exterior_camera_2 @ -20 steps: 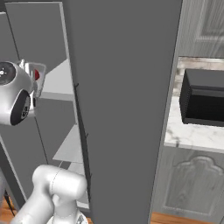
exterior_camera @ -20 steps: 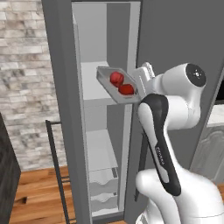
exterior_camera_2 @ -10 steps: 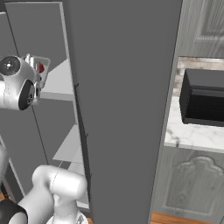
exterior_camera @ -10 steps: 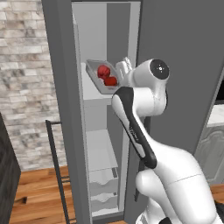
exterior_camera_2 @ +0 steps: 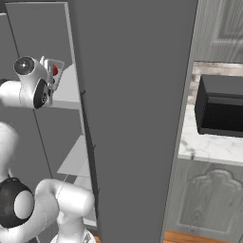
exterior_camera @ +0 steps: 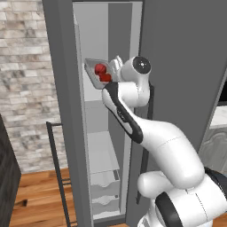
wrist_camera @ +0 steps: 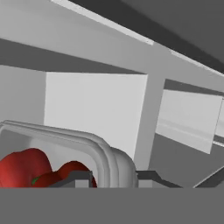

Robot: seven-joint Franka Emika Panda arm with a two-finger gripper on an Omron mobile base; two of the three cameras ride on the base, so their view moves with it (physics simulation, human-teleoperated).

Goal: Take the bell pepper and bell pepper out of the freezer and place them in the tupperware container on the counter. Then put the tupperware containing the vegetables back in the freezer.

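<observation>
The grey tupperware container (exterior_camera: 90, 70) hangs tilted inside the open freezer (exterior_camera: 62, 111), just above its upper shelf. Two red bell peppers (exterior_camera: 100, 68) (exterior_camera: 106, 77) lie in it. My gripper (exterior_camera: 115, 66) is shut on the container's right rim. In the hand view the rounded rim (wrist_camera: 106, 152) sits between the fingertips, with both peppers (wrist_camera: 21, 168) (wrist_camera: 73, 169) at lower left and the pale freezer shelf beyond. In the right base view the gripper (exterior_camera_2: 52, 72) shows past the freezer door edge, with a bit of red pepper (exterior_camera_2: 55, 70) beside it.
The dark freezer door (exterior_camera_2: 137, 118) stands open to the left of the arm. Pale drawers (exterior_camera: 104, 195) sit low in the freezer. A black microwave (exterior_camera_2: 220, 111) rests on the marble counter (exterior_camera_2: 204, 144) over grey cabinet doors (exterior_camera_2: 209, 199). A brick wall (exterior_camera: 22, 88) is on the left.
The arm has carried the container with the peppers leftward and upward, from in front of the freezer opening to inside it near the upper shelf.
</observation>
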